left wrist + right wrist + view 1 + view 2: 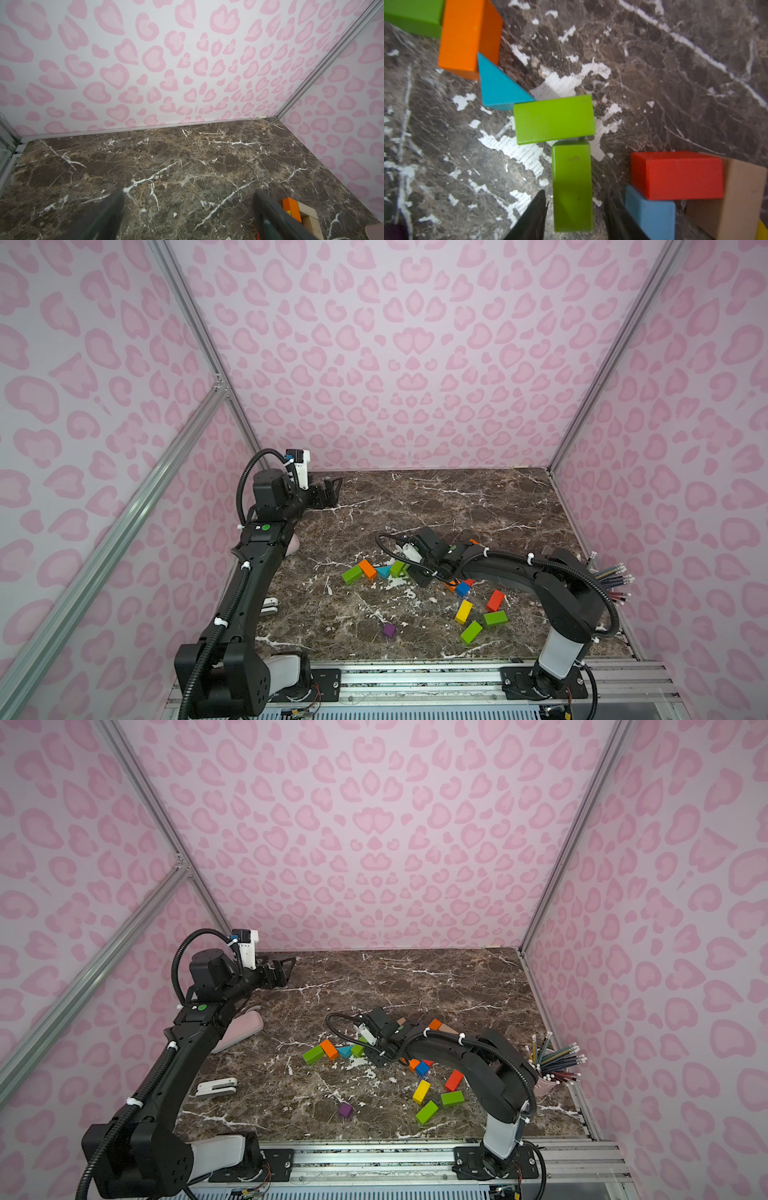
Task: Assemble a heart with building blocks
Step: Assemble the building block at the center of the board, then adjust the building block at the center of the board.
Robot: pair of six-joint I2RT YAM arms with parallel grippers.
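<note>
My right gripper [574, 193] is open low over the table, its fingers either side of a green brick [572, 187] with a gap on each side. That brick butts against a crosswise green brick [554, 119], which joins a blue wedge [500, 89], an orange brick [467, 35] and another green brick [413, 14]. In both top views this row [368, 568] lies mid-table, left of the right wrist. My left gripper [332, 489] hangs open and empty at the far left [188, 190]. Loose blocks lie at the front right: yellow [464, 611], red [495, 600], green [495, 617] and blue, with a purple cube [389, 630] apart at the front, left of the middle.
A pale pink pouch [241, 1029] lies under the left arm, with a white stapler-like thing [216, 1086] nearer the front. A pink cup of pencils [548, 1077] stands by the right wall. An orange block [435, 1024] and plain wood blocks lie behind the right arm.
</note>
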